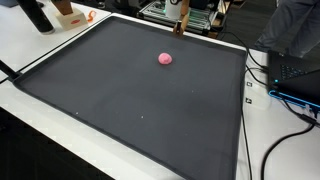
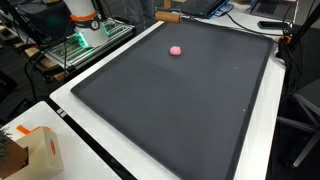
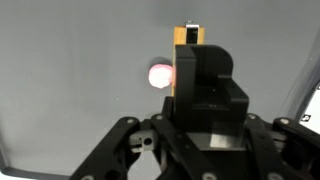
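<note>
**Roller pinched above the mat, ball loose on the mat**

The gripper [image 3: 190, 46] hangs high over the black mat [image 1: 110, 105], inside the edge nearest the cluttered racks in an exterior view [image 1: 181, 24]. In the wrist view its fingers read as one dark mass with a wooden roller [image 3: 189, 34] poking out at the tips. It looks clenched on that roller, though the jaws are seen end-on and the contact itself is hidden. A grip so far out on the tips would leave most of the roller clear of the fingers.

The pink ball [image 1: 165, 58] lies free on the mat, a little way in from that same edge and roughly midway along it; both exterior views show it [image 2: 176, 49]. Nothing props it, so the mat's flat, dull surface is probably what keeps it from rolling. In the wrist view the ball [image 3: 158, 74] sits just beside the fingers, lower down on the mat and apart from the roller.
</note>
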